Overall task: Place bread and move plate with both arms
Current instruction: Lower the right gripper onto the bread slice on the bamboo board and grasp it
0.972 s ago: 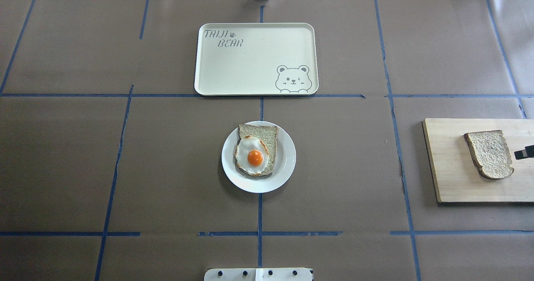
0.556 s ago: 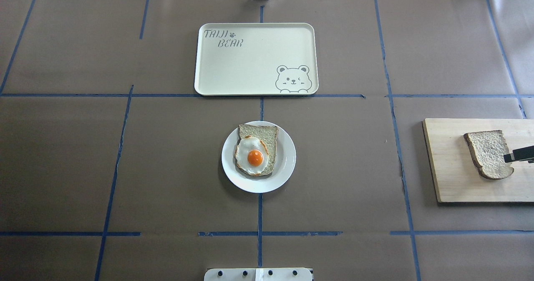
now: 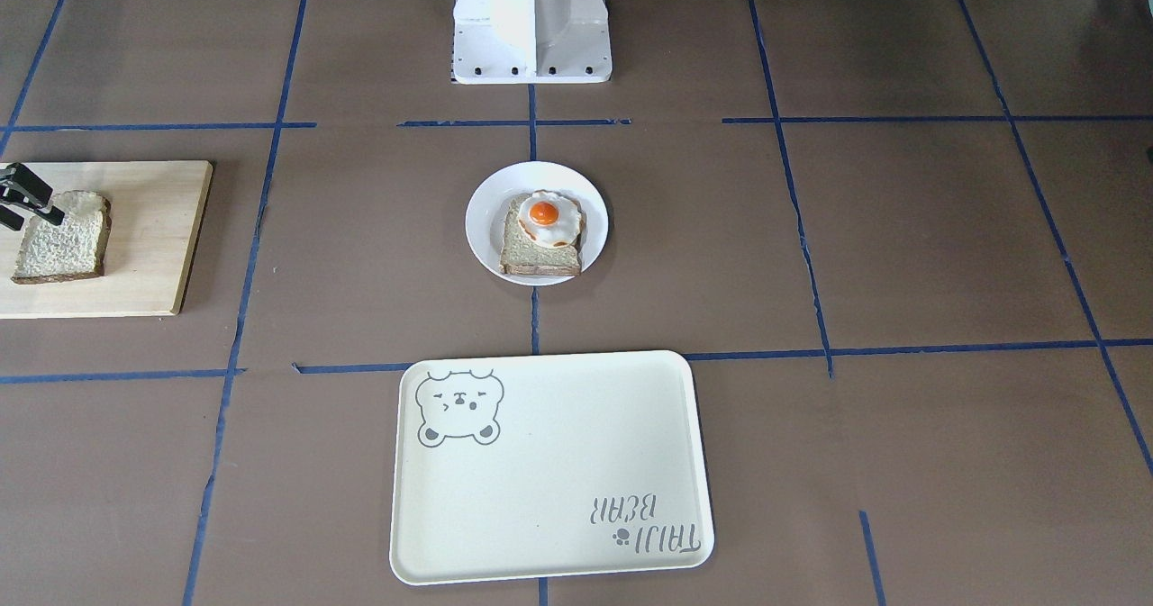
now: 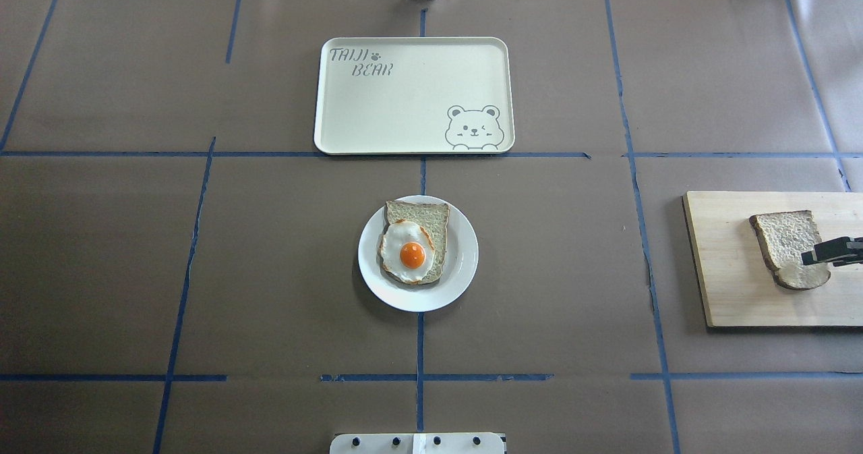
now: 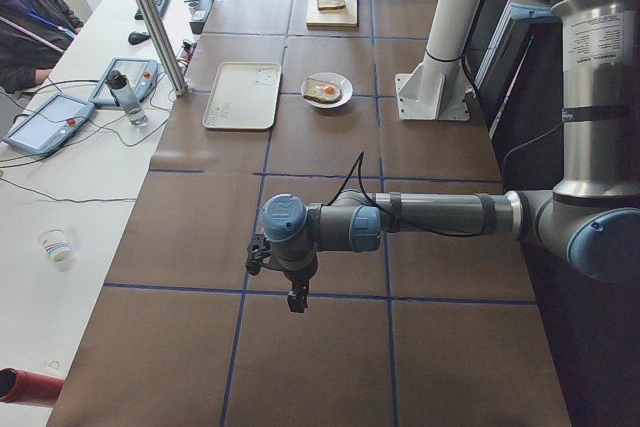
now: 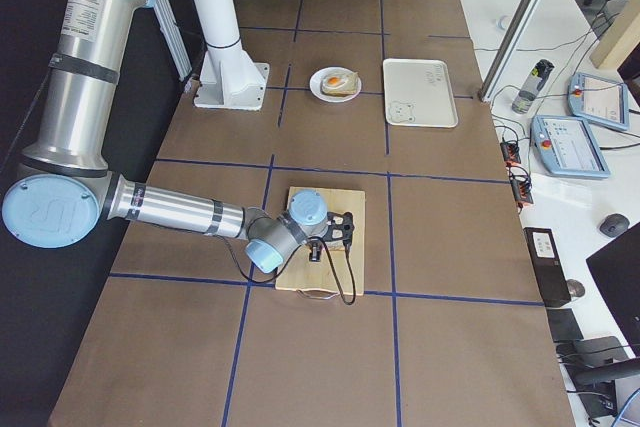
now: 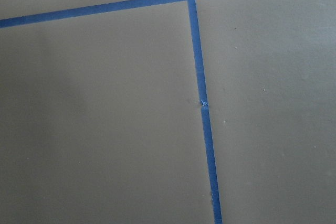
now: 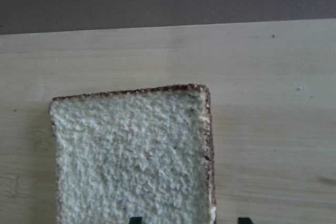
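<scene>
Bread (image 4: 785,241) flat on board (image 4: 728,285), its edge beneath spread right claw (image 4: 809,257).

Cream bear-print tray (image 4: 404,96) laid flat, far centre in overhead view. Wooden board (image 4: 735,292) cropped by that view's right edge. Egg-topped slice (image 4: 428,215) with fried egg (image 4: 406,251) seen mid-table. Blue tape grid (image 4: 419,346) stuck over brown cover (image 4: 270,272). Bottle (image 5: 121,95) and paper cup (image 5: 57,244) stood on side bench (image 5: 90,187).
</scene>
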Robot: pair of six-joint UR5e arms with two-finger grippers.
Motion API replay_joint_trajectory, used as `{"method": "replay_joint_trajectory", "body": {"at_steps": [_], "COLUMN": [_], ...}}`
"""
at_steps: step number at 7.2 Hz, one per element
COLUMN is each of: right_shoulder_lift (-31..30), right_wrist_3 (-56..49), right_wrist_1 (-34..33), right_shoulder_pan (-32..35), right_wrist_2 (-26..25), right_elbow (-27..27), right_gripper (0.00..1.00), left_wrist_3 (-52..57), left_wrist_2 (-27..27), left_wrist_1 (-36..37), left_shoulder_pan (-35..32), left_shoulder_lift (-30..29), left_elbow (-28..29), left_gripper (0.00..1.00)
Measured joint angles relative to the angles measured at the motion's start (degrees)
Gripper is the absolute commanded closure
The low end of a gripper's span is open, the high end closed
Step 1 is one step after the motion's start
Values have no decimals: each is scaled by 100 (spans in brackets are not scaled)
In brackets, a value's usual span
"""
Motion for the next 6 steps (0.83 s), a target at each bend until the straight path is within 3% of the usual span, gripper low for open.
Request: {"method": "replay_joint_trajectory", "body": {"at_steps": [3, 4, 6], "right_shoulder_lift": [-2, -4, -5], "right_wrist_3": [10, -4, -44], "right_wrist_1": [29, 32, 41], "right_shoulder_pan": [-7, -7, -8], "right_wrist_2": [22, 25, 27], "right_elbow": [6, 7, 10], "right_gripper": [93, 100, 100], "left_wrist_3": [0, 0, 0], "left_wrist_2": [1, 0, 0], "left_wrist_1": [3, 3, 4], "left_shoulder_pan": [0, 0, 0], "left_shoulder_lift": [-23, -29, -39], "left_elbow": [0, 0, -1], "left_gripper": [0, 0, 0]}}
